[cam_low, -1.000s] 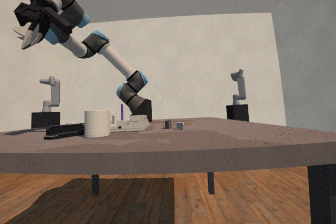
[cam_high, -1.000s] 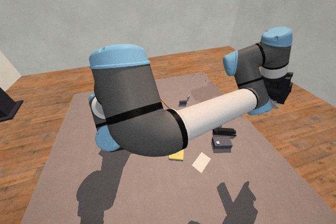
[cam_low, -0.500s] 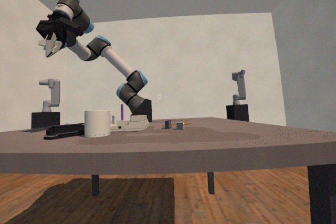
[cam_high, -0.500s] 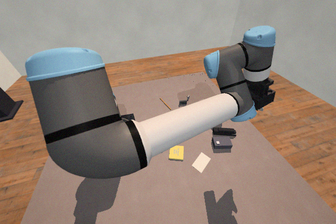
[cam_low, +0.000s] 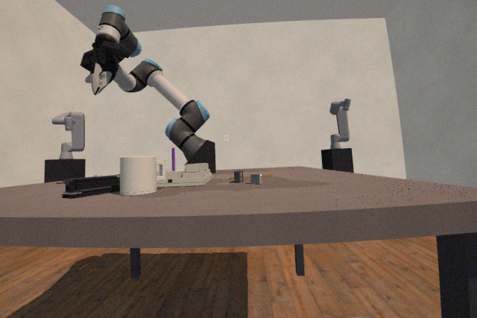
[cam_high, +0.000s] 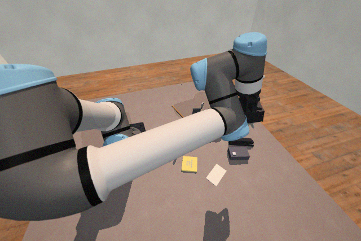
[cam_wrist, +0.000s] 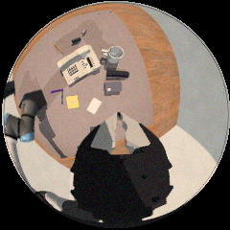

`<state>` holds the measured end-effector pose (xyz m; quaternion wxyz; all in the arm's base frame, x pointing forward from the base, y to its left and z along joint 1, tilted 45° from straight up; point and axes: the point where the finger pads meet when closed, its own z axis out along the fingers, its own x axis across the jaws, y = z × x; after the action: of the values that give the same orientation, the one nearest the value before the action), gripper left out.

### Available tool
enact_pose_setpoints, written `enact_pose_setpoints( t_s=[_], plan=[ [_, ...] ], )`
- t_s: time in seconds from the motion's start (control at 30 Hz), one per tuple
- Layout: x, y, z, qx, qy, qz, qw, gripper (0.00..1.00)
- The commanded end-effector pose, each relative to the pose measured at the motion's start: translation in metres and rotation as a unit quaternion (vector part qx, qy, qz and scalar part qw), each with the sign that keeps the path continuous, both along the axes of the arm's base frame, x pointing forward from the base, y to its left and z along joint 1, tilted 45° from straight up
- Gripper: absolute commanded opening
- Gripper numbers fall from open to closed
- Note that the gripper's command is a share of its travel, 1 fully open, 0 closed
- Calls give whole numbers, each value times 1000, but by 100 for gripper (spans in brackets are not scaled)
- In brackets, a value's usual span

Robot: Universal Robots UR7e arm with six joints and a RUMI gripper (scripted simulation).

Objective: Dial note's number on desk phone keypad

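From the wrist view, the hand (cam_wrist: 118,116) is pinched fully shut with nothing in it, hanging high above the worktop (cam_wrist: 139,86). Past its tips lie a white card (cam_wrist: 94,105) and the yellow note (cam_wrist: 73,102), then the desk phone (cam_wrist: 79,65) further out, handset cradled, beside a mug (cam_wrist: 114,54).

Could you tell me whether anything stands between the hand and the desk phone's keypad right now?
Nothing visible does. The shut, empty hand hangs high above the table, and in the wrist view the desk phone lies uncovered, the mug beside it.
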<state>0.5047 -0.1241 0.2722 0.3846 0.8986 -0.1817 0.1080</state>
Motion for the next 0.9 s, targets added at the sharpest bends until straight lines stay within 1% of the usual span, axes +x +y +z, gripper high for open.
enact_pose_setpoints(
  t_s=[0.0,0.17,0.2,0.33,0.37,0.47,0.53,0.87],
  plan=[
    [-19,4,-1,4,-21,-33,999,0],
    [-64,11,-8,11,-74,-105,992,0],
    [-64,11,-8,11,-74,-105,992,0],
    [-100,16,-16,14,-115,-160,980,0],
    [-100,16,-16,14,-115,-160,980,0],
    [-125,20,-22,15,-144,-200,969,0],
    [-125,20,-22,15,-144,-200,969,0],
    [-202,27,-47,10,-229,-316,921,0]
  ],
)
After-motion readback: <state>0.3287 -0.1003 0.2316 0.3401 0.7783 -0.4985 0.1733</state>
